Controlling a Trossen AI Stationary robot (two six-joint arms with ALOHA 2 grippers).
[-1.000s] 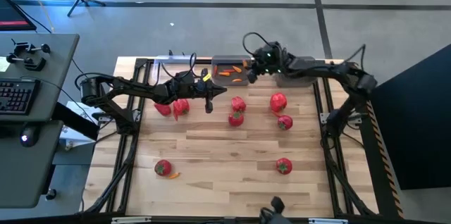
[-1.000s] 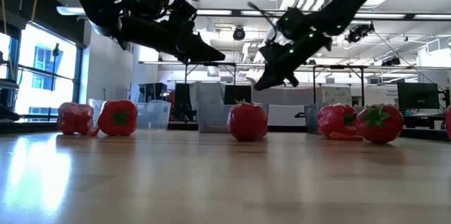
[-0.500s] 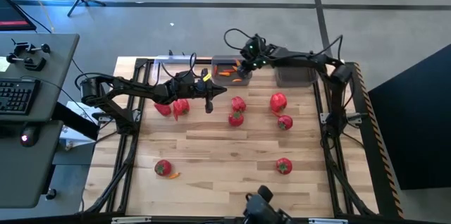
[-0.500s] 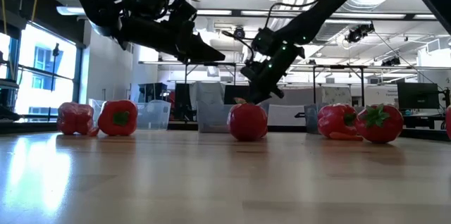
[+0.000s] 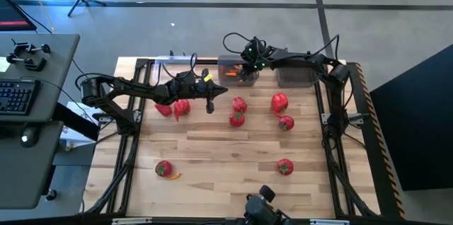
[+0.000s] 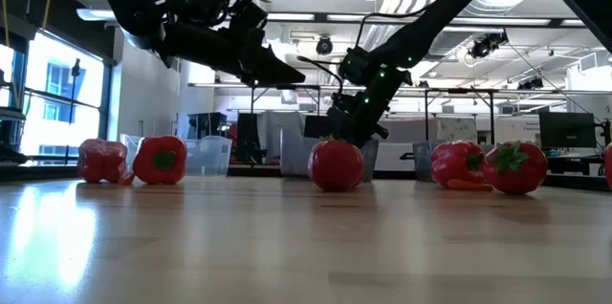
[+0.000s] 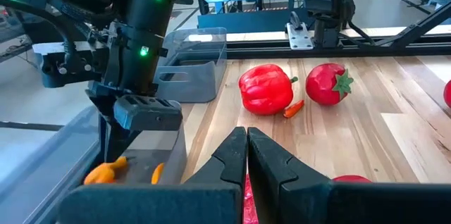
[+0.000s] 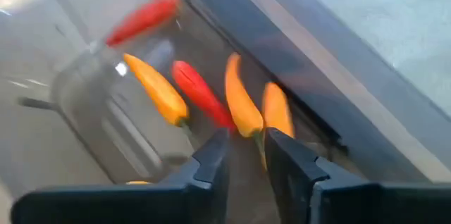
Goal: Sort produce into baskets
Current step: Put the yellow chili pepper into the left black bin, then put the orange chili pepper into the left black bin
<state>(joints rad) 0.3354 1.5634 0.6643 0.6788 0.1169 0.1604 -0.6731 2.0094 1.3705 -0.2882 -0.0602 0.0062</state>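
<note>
Right gripper [image 5: 244, 69] reaches down into the middle grey basket [image 5: 228, 63] at the far edge of the tabletop [image 5: 226, 154]. Its fingers [image 8: 211, 162] stand a narrow gap apart with nothing between them, tips low among the chillies [image 8: 243, 104]: orange and red pieces lying on the basket floor, one orange piece just ahead of the gap. Whether a fingertip touches any piece cannot be told.

Left gripper [image 5: 209, 105] hangs above the tabletop's left-centre, near the far edge. Its fingers [image 7: 232, 155] are pressed together, empty.

Second grey basket [image 5: 296, 76] sits toward the far right corner. Clear basket [image 5: 170, 63] sits at the far edge, left of the middle one.

Two bell peppers [image 5: 173, 108] lie under the left arm, near the left edge. A pepper [image 5: 279, 102] and tomato [image 5: 286, 122] lie right of centre, close together, with a small orange-red piece [image 7: 294, 108] between them. Two more red items [image 5: 238, 112] lie at centre, one just behind the other. Near edge: one tomato [image 5: 163, 169] at the left with a thin orange piece [image 5: 174, 176] beside it, another tomato [image 5: 284, 167] at the right
</note>
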